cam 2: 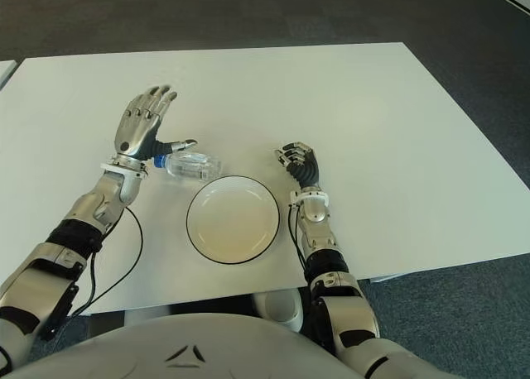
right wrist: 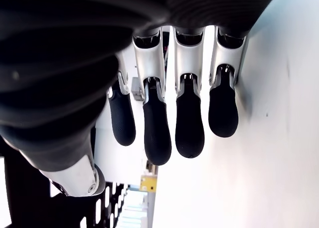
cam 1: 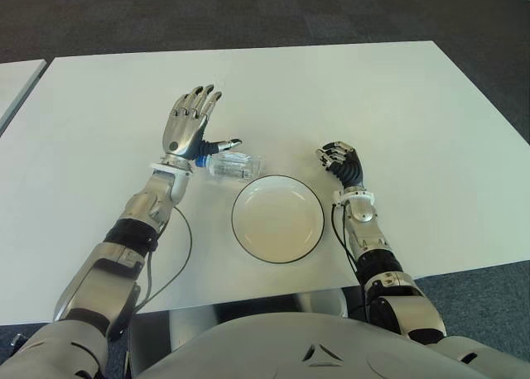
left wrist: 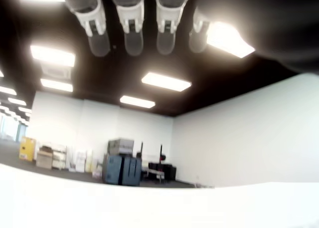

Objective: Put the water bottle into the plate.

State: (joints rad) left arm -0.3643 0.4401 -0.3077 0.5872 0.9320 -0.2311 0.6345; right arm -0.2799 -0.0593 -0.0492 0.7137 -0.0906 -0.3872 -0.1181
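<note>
A clear water bottle (cam 1: 233,165) with a blue cap lies on its side on the white table (cam 1: 373,98), just beyond the far left rim of the white, dark-rimmed plate (cam 1: 277,218). My left hand (cam 1: 192,124) is raised just left of the bottle's cap end, fingers spread and pointing away from me, thumb reaching over the cap. It holds nothing. My right hand (cam 1: 339,159) shows to the right of the plate with its fingers curled and nothing in them. Nothing lies in the plate.
The table's front edge (cam 1: 273,292) runs close below the plate. A second white table corner (cam 1: 16,77) shows at the far left. Dark carpet surrounds the table.
</note>
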